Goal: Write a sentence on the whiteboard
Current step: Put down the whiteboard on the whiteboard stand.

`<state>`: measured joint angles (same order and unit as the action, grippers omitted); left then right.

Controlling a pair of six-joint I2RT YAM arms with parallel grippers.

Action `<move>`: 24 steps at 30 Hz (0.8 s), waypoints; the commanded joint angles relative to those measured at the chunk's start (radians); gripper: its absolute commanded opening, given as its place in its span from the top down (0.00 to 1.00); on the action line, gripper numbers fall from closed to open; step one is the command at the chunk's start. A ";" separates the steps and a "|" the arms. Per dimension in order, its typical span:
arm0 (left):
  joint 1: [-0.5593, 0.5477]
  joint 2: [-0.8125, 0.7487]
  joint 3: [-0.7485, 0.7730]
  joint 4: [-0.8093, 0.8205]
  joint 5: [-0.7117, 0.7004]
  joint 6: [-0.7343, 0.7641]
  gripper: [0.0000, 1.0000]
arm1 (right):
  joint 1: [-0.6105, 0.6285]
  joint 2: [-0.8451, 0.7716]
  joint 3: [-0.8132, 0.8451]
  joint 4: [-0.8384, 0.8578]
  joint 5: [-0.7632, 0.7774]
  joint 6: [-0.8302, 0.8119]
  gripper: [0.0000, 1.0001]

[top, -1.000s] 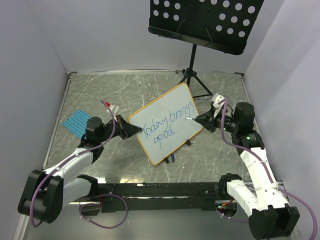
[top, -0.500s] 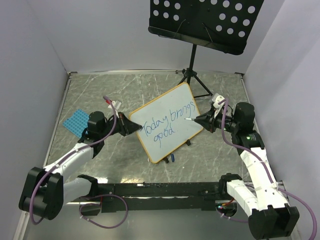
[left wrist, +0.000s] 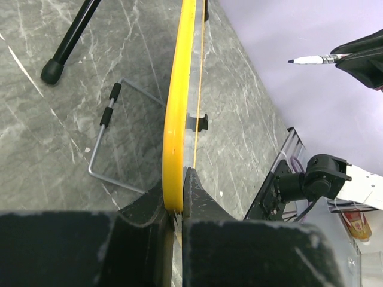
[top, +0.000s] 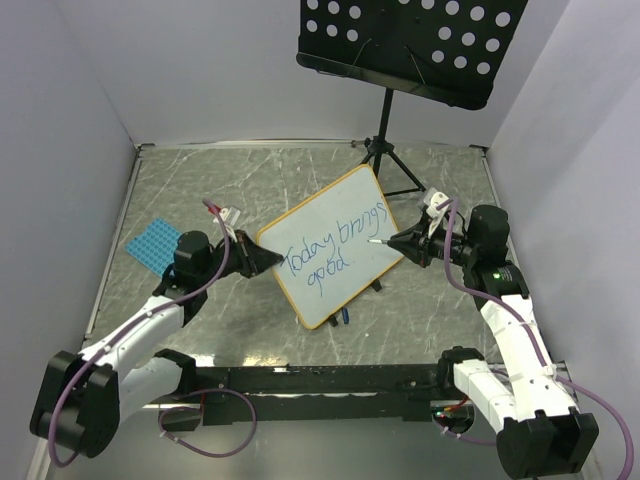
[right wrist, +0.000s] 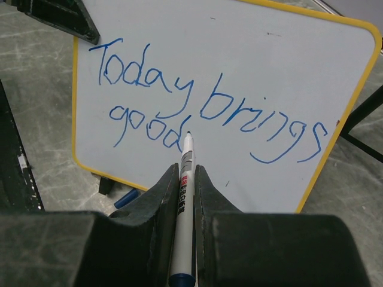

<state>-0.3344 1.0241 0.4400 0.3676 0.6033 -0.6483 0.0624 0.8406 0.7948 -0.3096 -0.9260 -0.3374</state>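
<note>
Right wrist view: where is the nib?

Off the board. The right gripper (right wrist: 186, 173) is clamped on the marker (right wrist: 187, 152), which points just past the "d" of "good". From the left wrist camera there is clear air between the nib and the whiteboard (left wrist: 178, 89).

And the board itself?

Mid-table (top: 200, 180), standing tilted in front of the music stand (top: 410, 40). The left gripper (left wrist: 178, 197) is pinched tight on its yellow frame edge.

So the sentence (right wrist: 197, 107) reads "Today brings good" and wants another word, I'd say.

Likely. Land the nib to the right of "good", on that second line, beneath "brings". Press lightly, since a propped board may rock. Let the left grip brace against each stroke. Match the letter height, and watch the room towards the right frame.
</note>
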 commanded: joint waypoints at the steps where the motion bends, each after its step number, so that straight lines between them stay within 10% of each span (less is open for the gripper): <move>1: -0.003 -0.027 -0.037 -0.113 -0.191 0.139 0.99 | -0.007 -0.011 0.001 0.007 -0.034 -0.002 1.00; 24: -0.002 -0.084 -0.061 -0.254 -0.376 0.108 0.99 | -0.007 -0.020 0.001 0.000 -0.062 -0.006 1.00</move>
<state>-0.3561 0.9638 0.4335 0.2634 0.5018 -0.6865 0.0608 0.8398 0.7929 -0.3225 -0.9524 -0.3378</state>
